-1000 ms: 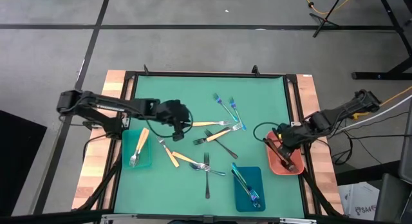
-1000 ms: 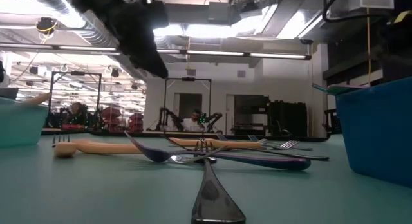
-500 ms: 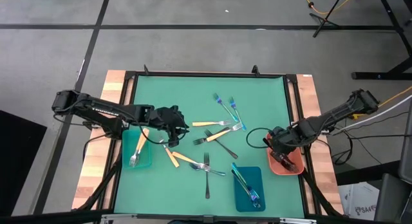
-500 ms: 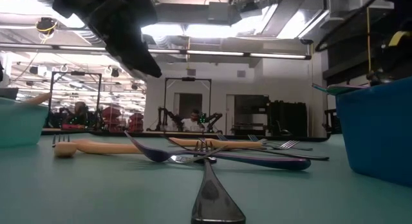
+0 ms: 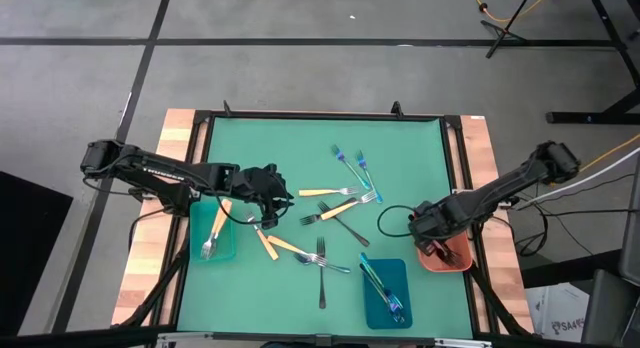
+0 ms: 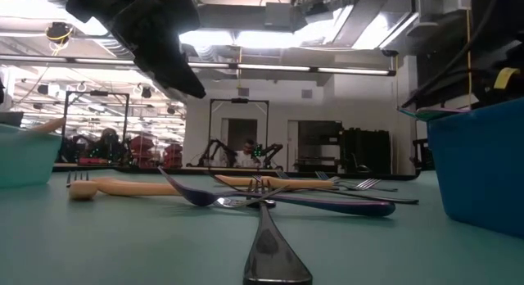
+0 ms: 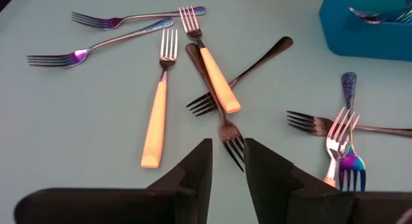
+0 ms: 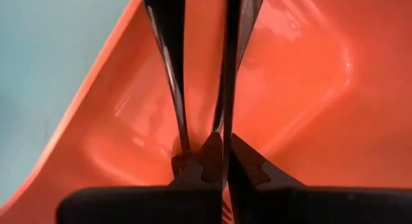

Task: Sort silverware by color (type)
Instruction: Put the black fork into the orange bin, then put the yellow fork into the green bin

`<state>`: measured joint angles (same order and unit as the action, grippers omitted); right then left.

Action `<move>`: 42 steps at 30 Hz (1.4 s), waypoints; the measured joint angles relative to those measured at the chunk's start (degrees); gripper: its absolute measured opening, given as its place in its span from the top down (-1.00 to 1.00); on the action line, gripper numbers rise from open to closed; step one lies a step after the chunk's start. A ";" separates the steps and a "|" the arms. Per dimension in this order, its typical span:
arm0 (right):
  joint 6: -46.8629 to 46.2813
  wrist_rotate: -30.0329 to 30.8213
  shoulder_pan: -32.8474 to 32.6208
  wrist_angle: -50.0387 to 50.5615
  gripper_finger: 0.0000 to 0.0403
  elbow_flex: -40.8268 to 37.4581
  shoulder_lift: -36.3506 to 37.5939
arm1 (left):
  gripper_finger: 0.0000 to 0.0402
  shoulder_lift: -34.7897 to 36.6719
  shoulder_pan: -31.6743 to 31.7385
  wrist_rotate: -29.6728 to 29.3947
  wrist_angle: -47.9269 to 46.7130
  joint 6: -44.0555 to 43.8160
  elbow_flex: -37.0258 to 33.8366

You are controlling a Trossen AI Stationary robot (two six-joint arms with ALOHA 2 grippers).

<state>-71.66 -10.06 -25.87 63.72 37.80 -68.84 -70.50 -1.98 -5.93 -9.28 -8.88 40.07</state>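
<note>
Silverware lies scattered mid-table: orange-handled forks (image 7: 156, 114), iridescent forks (image 7: 96, 50) and three black forks (image 7: 215, 102). My left gripper (image 7: 226, 150) hovers over this pile, above one black fork's tines, narrowly open and holding nothing; the low view shows it (image 6: 195, 88) well above the table. My right gripper (image 8: 222, 143) points down into the salmon tray (image 5: 447, 258), shut on a slim black utensil (image 8: 230, 63). A second black utensil (image 8: 168, 69) lies beside it in the tray. My right gripper pinches the slim black utensil's shaft (image 8: 225, 124) between its two fingertips. The fingers come from above, pointing steeply down into the salmon tray, and lie along the utensil, which runs on beyond them over the tray floor. Whether its far end rests on the tray I cannot tell.
A teal tray (image 5: 222, 250) holding two orange-handled forks stands at the left of the mat. A blue tray (image 5: 378, 300) with iridescent utensils stands at the near edge. Several more forks (image 5: 355, 168) lie toward the far right of the green mat.
My left gripper has shifted a little toward the table's near edge and then held still. My right gripper has tipped steeply downward and sunk into the salmon tray, staying shut on the black utensil.
</note>
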 joint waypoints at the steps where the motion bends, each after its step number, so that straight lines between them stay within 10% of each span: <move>1: 0.00 0.03 0.00 -0.03 1.00 0.00 -0.39 | 0.59 0.00 0.00 -0.02 0.00 0.00 0.00; 24: 0.09 -0.01 0.00 0.07 0.98 0.00 -1.35 | 0.59 -0.02 0.00 -0.02 -0.09 0.00 0.00; 42: 0.09 0.03 0.00 0.14 0.49 0.00 -1.35 | 0.59 -0.02 0.00 -0.02 -0.09 0.00 0.01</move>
<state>-71.57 -10.03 -25.87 63.86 37.80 -70.19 -70.52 -1.98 -5.96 -9.37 -8.88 40.09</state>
